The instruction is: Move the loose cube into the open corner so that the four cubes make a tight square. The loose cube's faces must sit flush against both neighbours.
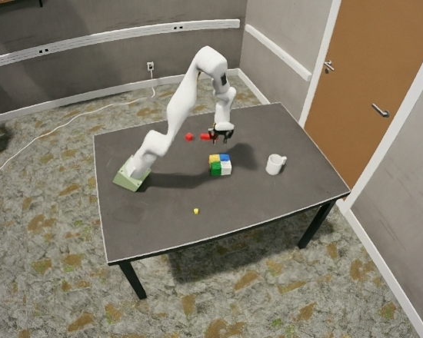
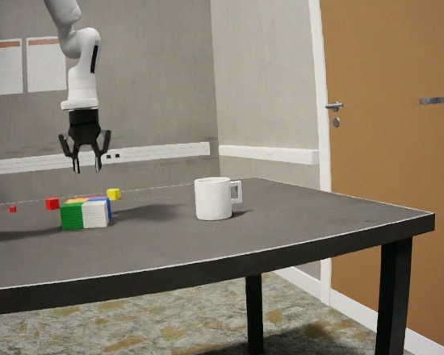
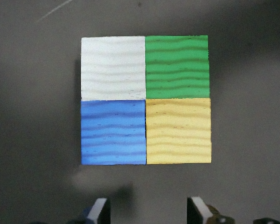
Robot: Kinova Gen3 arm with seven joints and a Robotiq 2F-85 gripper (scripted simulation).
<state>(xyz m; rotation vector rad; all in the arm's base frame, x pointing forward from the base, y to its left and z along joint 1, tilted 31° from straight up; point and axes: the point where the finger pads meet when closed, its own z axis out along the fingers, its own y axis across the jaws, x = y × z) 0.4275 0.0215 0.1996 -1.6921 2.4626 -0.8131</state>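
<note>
Four cubes stand together in a two-by-two square on the dark table (image 1: 159, 215) (image 2: 155, 250). In the wrist view, the white cube (image 3: 113, 68) (image 1: 226, 167) (image 2: 94, 215) is beside the green cube (image 3: 177, 67) (image 1: 215, 168) (image 2: 72, 216), and the blue cube (image 3: 113, 132) (image 1: 224, 157) is beside the yellow cube (image 3: 178, 131) (image 1: 214, 157). Their outer edges line up closely. Only a thin dark line shows between blue and yellow; no wide gap shows. My gripper (image 1: 220, 142) (image 2: 87, 171) (image 3: 148, 212) is partly open and empty, above and behind the square on the blue and yellow side.
A white mug (image 1: 274, 165) (image 2: 212, 199) stands right of the cubes. Behind them lie a red piece (image 1: 189, 137) and a longer red piece (image 1: 206, 136). The exterior view shows a small yellow block (image 2: 114, 194) behind the square. A small yellow piece (image 1: 196, 211) lies nearer the front edge.
</note>
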